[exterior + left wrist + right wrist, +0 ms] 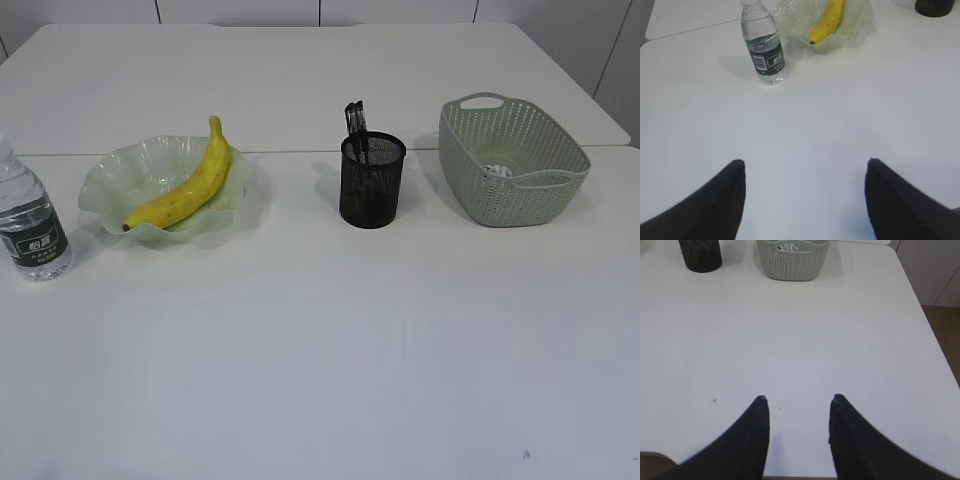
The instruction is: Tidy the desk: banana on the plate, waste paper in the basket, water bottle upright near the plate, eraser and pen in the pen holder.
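With banana [185,188] lying on the plate [110,178], bottle [30,225] standing beside it, both grippers [805,200] [797,432] are hovering open and empty, tidying seemingly finishing.

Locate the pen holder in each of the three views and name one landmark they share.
Exterior view: pen holder stands mid-table, between the plate and the basket.
Left wrist view: only its base shows, cut off at the top right corner.
Right wrist view: top left, left of the basket.
Shared landmark: the pen holder itself.
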`<state>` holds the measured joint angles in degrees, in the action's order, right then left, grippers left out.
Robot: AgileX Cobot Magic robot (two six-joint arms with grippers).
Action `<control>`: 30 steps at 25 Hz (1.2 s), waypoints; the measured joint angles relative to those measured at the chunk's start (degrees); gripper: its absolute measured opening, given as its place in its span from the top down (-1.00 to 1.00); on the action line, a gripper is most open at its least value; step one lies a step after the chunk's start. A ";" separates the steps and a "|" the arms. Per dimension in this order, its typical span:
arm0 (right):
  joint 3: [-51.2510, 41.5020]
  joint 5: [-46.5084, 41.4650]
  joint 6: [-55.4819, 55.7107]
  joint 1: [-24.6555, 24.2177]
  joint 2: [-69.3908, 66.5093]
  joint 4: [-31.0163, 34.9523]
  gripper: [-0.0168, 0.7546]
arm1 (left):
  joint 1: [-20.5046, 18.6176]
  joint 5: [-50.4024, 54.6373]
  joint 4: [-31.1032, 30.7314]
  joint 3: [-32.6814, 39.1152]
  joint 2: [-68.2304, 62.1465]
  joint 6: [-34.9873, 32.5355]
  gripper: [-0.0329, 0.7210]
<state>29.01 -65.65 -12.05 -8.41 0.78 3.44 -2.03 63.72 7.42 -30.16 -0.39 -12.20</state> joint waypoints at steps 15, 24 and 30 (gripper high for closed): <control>0.00 0.00 0.00 0.00 0.00 0.00 0.17 | 0.00 0.00 0.00 0.00 0.00 0.00 -0.49; 0.00 0.00 0.00 0.00 0.00 0.00 0.17 | 0.00 0.00 0.00 0.00 0.00 0.00 -0.49; 0.00 0.00 0.00 0.00 0.00 0.00 0.17 | 0.00 0.00 0.00 0.00 0.00 0.00 -0.49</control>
<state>29.01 -65.65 -12.05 -8.41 0.78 3.44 -2.03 63.72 7.42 -30.16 -0.39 -12.20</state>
